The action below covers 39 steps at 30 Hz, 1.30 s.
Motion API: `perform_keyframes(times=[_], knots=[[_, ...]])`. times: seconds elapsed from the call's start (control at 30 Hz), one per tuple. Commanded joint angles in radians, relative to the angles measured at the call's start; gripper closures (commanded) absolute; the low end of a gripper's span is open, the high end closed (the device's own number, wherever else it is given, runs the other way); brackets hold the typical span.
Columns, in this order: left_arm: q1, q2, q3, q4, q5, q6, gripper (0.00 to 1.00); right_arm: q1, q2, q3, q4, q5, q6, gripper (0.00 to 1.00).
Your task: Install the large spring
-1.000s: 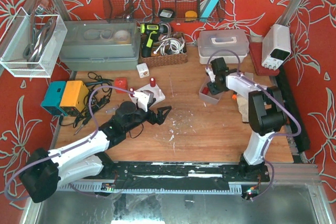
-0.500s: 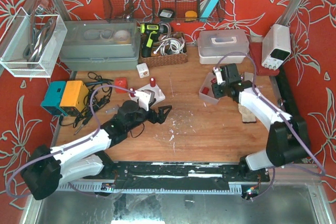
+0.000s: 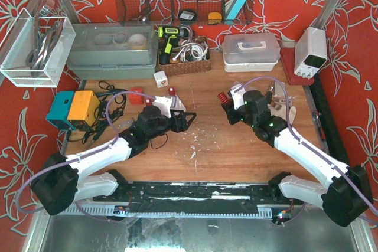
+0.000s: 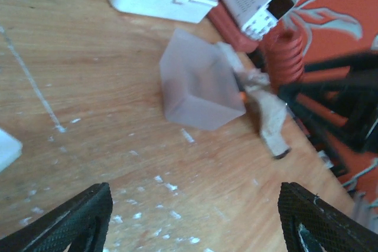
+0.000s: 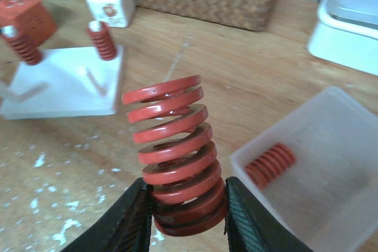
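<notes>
Carrying step, by judgement: right gripper (image 5: 183, 205) pinches large spring (image 5: 177, 151) by its lower coils, centre of wrist frame. Next it needs handing over to the left gripper, between the two arms — left gripper (image 4: 195, 222) stands spread.

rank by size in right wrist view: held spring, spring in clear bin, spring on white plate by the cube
1. held spring, though nearest the camera
2-3. bin spring and plate spring look alike; not ranked

The top camera looks down on the table (image 3: 230, 151) from behind. Both close wrist cameras share the bin (image 4: 201, 84), ahead of the left pincer (image 4: 195, 193), right of the right pincer (image 5: 186, 202).
</notes>
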Motion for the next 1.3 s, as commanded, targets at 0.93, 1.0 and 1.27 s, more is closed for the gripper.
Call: perform_keyframes(times=[0.93, 1.0, 1.27], knots=[[0.020, 0.209, 0.275, 0.005, 0.371, -0.260, 0.33, 0.308, -0.083, -0.169, 0.329, 0.074, -0.068, 0.98], [0.020, 0.209, 0.276, 0.009, 0.368, -0.267, 0.39, 0.314, -0.080, -0.166, 0.327, 0.076, -0.071, 0.98], [0.020, 0.207, 0.272, 0.005, 0.339, -0.267, 0.59, 0.323, -0.065, -0.160, 0.326, 0.057, -0.082, 0.97]])
